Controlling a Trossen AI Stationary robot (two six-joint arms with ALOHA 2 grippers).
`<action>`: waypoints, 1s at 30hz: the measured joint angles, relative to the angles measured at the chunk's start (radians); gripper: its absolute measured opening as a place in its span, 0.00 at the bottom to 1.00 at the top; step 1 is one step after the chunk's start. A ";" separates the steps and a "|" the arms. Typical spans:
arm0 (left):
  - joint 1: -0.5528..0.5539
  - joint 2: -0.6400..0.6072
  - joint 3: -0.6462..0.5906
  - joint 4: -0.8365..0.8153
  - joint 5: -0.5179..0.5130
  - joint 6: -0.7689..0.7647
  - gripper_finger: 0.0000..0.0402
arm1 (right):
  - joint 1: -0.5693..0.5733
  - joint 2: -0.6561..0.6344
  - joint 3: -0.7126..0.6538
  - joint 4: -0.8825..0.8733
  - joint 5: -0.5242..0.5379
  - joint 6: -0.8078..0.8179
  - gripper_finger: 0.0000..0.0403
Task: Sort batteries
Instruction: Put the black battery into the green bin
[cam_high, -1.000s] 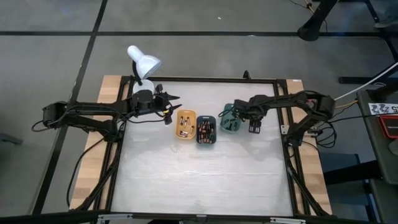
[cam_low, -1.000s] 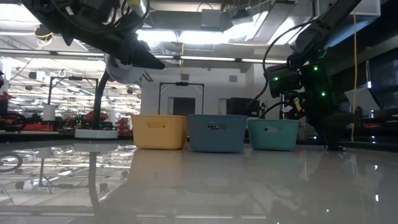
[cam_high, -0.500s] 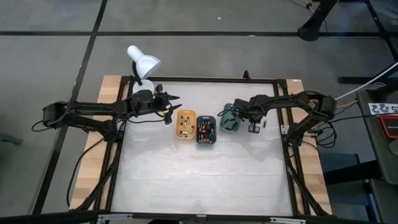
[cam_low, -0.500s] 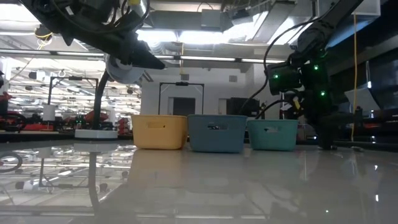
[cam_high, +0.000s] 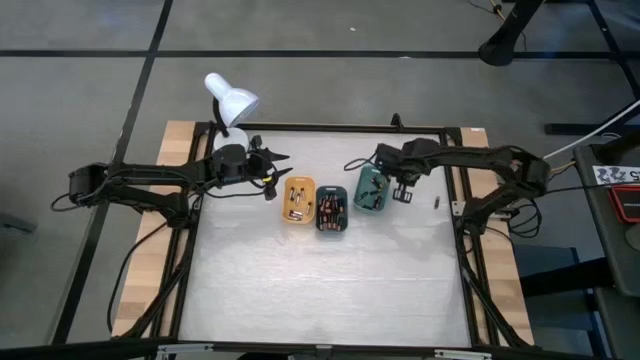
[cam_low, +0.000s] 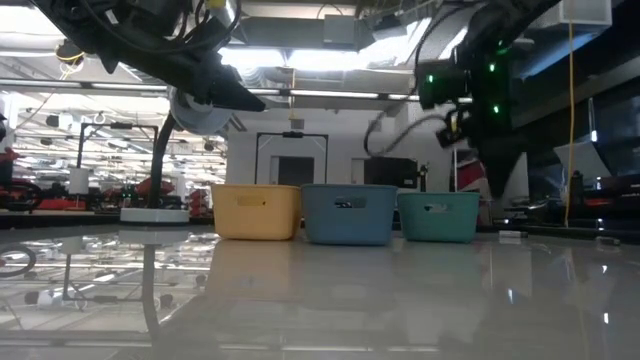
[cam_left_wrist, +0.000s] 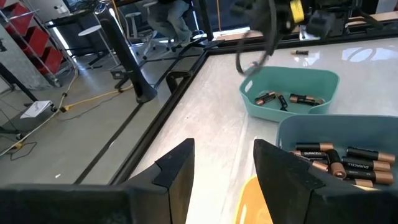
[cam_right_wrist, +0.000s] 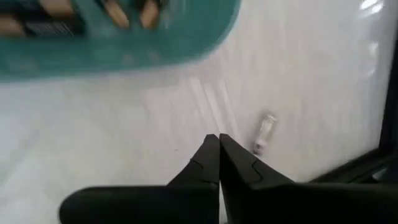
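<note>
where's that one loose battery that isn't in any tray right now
In the high view the loose battery lies on the white table toward its right edge, right of the green tray and beyond the shut right gripper.

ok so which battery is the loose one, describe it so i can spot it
Start at the row of three trays in the middle of the white table and go to the green tray at the right end. Past it, towards the table's right rail, one small battery lies alone on the bare surface. Every other battery in view sits inside a tray.

Grey floor (cam_high: 80, 100) around the table, perhaps red shelving (cam_left_wrist: 37, 46) beyond.
</note>
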 joint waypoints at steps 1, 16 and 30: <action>0.000 0.000 0.000 0.000 0.000 0.003 0.39 | 0.000 -0.017 0.009 0.010 -0.012 0.002 0.00; 0.000 0.000 0.000 -0.001 0.001 0.002 0.39 | -0.123 -0.062 0.025 -0.003 -0.059 0.208 0.06; 0.000 0.000 0.000 0.002 0.002 -0.004 0.39 | -0.157 -0.062 0.025 -0.105 -0.071 0.411 0.29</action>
